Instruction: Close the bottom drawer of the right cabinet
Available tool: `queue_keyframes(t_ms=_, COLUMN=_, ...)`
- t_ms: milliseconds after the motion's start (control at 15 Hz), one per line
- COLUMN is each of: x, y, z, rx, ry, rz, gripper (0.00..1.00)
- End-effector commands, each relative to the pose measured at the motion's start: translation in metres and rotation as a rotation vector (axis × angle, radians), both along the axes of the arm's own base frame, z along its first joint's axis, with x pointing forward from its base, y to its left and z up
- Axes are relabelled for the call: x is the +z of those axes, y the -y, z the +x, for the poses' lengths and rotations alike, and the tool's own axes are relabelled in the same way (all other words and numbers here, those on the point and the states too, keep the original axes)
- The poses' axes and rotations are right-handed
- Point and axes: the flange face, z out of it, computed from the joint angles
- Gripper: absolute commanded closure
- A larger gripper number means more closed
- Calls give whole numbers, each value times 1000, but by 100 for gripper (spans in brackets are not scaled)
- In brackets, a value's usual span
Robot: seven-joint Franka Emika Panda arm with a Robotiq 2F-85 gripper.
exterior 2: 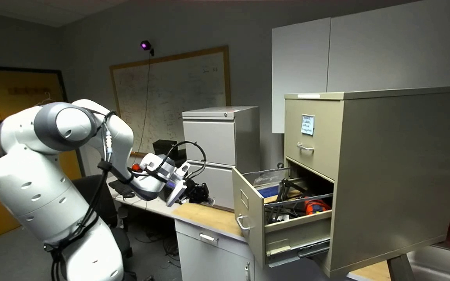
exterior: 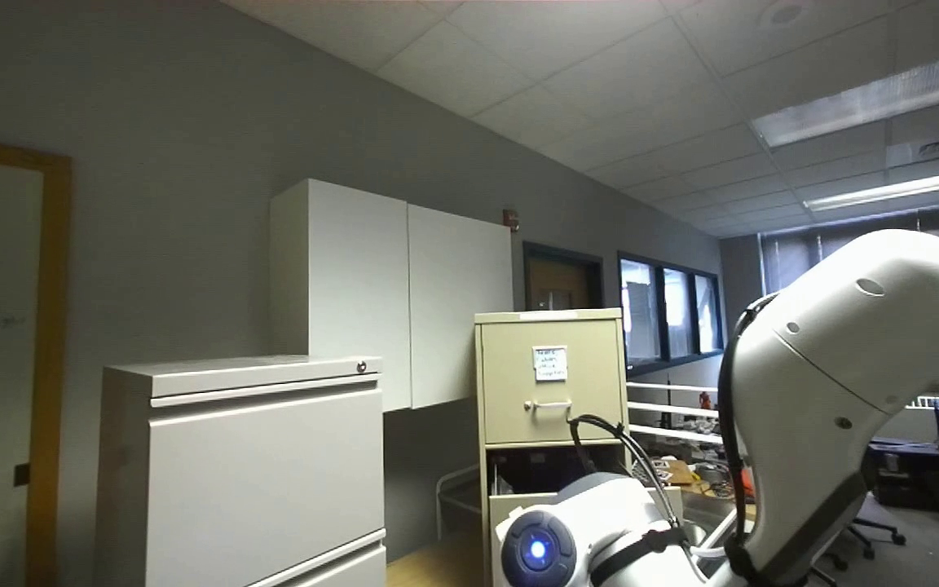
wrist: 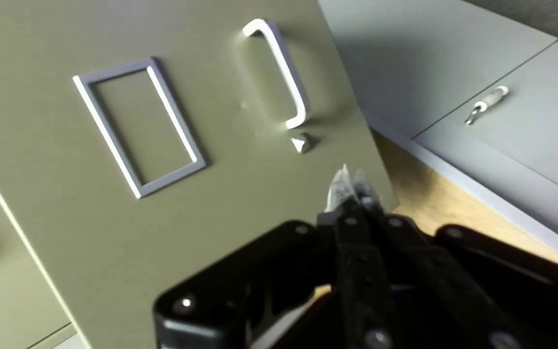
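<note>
My pincer (wrist: 353,188) is together, lined up near an edge of the bottom drawer (exterior 2: 253,210) jutting from the right cabinet (exterior 2: 393,171), so I fear an off-centre push could skid off or jam it.

Beige cabinet (exterior 2: 393,175), bottom drawer (exterior 2: 255,210) open

Right cabinet (exterior 2: 397,175): painted metal, smooth, low sheen. Bottom drawer (exterior 2: 254,208): front smooth painted metal; handle (wrist: 285,68) glossy, bare-looking metal; label frame (wrist: 177,114) metallic, bright-edged. Slide rail (exterior 2: 299,251): bare metal. Sheet (exterior 2: 308,125): paper. Grey cabinet (exterior 2: 209,140): smooth, matt. Worktop (exterior 2: 209,218): wood-look, smooth. Arm (exterior 2: 33,187): smooth plastic-looking shell, slight gloss. Gripper (wrist: 354,191): dark, semi-gloss, shiny screw heads (wrist: 378,338); fingertips (wrist: 339,193) wrinkled, translucent-looking, material unclear.
</note>
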Motion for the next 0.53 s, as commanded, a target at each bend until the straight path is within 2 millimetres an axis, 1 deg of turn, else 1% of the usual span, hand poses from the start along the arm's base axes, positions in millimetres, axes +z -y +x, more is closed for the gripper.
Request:
queue_keyframes(t_ms=0, x=11, y=25, z=27, rx=85, ry=93, rz=-144, gripper=100)
queue_keyframes(t_ms=267, x=35, y=61, z=67, rx=129, ry=268, rz=-288, gripper=100)
queue_keyframes(t_ms=333, x=38, y=72, z=78, rx=132, ry=318, rz=-312, gripper=100)
queue_keyframes(t_ms=400, x=30, y=95, z=91, rx=103, ry=351, rz=-324, gripper=100)
queue_keyframes(t_ms=467, x=19, y=109, z=99, rx=90, ry=365, rz=-316, gripper=100)
